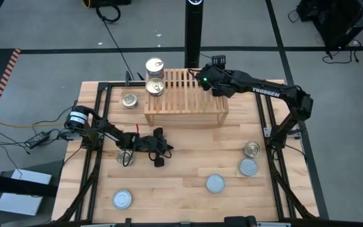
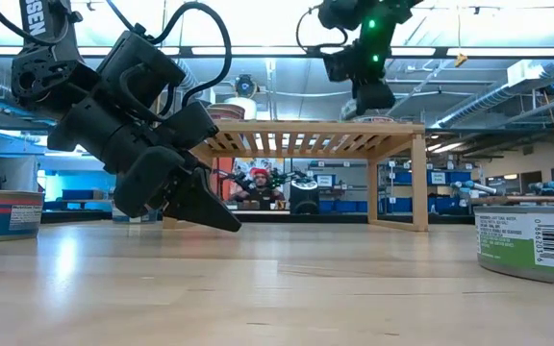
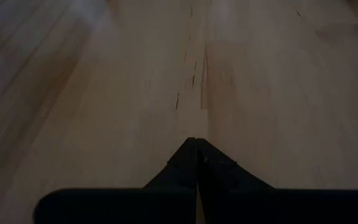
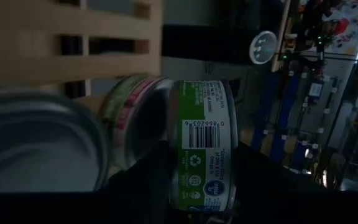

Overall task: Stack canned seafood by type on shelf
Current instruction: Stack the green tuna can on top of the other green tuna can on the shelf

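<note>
The right arm carries white "TROSSEN" lettering along its link in the upper right of the high view. In the right wrist view a tin with a green label (image 4: 202, 143), printed with a barcode, digits and a recycling mark too small to read fully, sits just beyond the dark fingers of the right gripper (image 1: 200, 75), which is part open and empty, over the back right part of the shelf (image 1: 188, 101) at upper centre of the high view. A second tin with a pink and green label (image 4: 129, 102) lies just beside it. Two gold-lidded tins (image 1: 154, 66) stand at the shelf's upper left corner. A green-labelled tin (image 2: 532, 240) with a barcode fills the right edge of the low view; a blue and red one (image 2: 3, 213) sits at the left edge.

The left gripper (image 1: 158, 157) is at lower left of centre in the high view, fingers pressed fully together, tip low over the bare wood, holding nothing. Loose tins (image 1: 215, 183) are scattered across the lower half of the pale plank table (image 1: 181, 202). Beyond lies grey floor with cables; the low view shows a workshop with ceiling lights and a person in a red cap (image 2: 259, 187)
</note>
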You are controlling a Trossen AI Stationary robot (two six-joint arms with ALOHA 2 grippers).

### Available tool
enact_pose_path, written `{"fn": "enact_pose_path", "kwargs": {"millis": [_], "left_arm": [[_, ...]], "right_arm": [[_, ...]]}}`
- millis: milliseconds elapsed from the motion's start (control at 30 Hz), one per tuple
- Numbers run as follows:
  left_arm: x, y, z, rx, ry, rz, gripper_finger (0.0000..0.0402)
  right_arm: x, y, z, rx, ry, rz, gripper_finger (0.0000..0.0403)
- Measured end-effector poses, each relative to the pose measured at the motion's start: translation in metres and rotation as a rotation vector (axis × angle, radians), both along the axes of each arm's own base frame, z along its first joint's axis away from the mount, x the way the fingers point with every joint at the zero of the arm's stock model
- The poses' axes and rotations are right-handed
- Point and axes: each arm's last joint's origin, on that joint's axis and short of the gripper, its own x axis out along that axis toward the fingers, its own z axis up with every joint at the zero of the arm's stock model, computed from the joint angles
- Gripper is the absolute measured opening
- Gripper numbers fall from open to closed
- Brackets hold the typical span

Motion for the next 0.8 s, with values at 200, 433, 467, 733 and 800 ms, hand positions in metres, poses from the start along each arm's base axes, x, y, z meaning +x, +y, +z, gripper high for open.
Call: {"fn": "enact_pose_path", "kwargs": {"millis": [200, 433, 467, 733, 800], "left_arm": [[0.0001, 0.0000, 0.0001, 0.000, -0.001, 0.000, 0.0008], [0.0002, 0.0000, 0.0002, -0.001, -0.003, 0.000, 0.0008], [0.0001, -0.0001, 0.0002, -0.001, -0.003, 0.000, 0.0008], [0.0001, 0.0000, 0.0002, 0.000, -0.003, 0.000, 0.0008], [0.0001, 0.0000, 0.0002, 0.000, -0.003, 0.000, 0.0008]], "right_arm": [[-0.0017, -0.0034, -0.0033, 0.011, -0.017, -0.016, 0.0159], [-0.0009, -0.0027, -0.0042, 0.038, -0.029, 0.005, 0.0192], [-0.0011, -0.0025, -0.0048, 0.039, -0.025, 0.005, 0.0199], [-0.0009, -0.0027, -0.0047, 0.036, -0.025, 0.004, 0.0238], [-0.0010, -0.0027, -0.0047, 0.034, -0.024, 0.003, 0.0245]]}}
